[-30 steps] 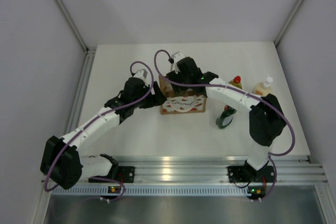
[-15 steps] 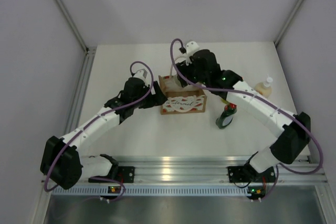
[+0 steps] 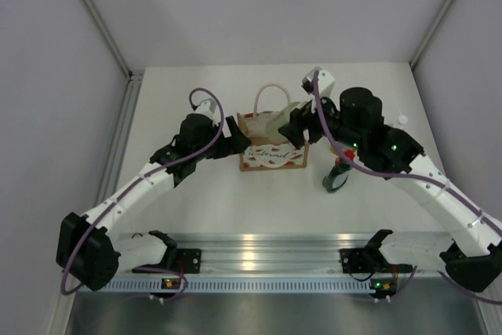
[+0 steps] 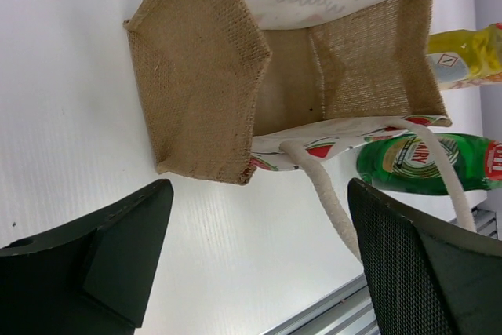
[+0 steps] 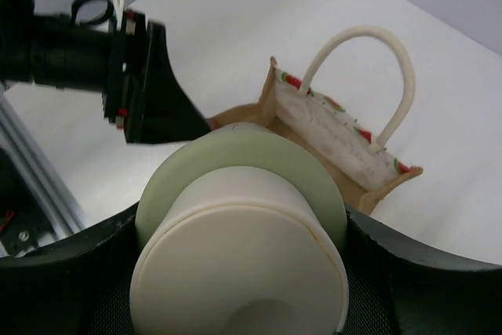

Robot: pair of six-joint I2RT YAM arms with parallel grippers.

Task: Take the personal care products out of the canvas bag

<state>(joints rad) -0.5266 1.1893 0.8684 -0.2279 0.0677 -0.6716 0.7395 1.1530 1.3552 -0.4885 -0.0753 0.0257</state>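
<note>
The canvas bag (image 3: 273, 151) stands mid-table; in the left wrist view the canvas bag (image 4: 235, 76) looks empty inside. My right gripper (image 3: 293, 125) is shut on the pale green bottle (image 3: 281, 120) with the white cap (image 5: 239, 272) and holds it above the bag's right end. My left gripper (image 3: 235, 140) is open beside the bag's left side, not touching it. The dark green bottle (image 3: 337, 176) stands right of the bag and also shows in the left wrist view (image 4: 423, 164). The yellow-green bottle (image 4: 467, 56) is behind it. The peach bottle is mostly hidden by my right arm.
A grey metal rail (image 3: 267, 245) runs along the near table edge. White walls enclose the table on the left, back and right. The bag's cream handle (image 3: 271, 96) sticks up behind the held bottle.
My right arm has risen and drawn back to the right, lifting the pale green bottle up out of the bag. My left gripper has stayed beside the bag.
</note>
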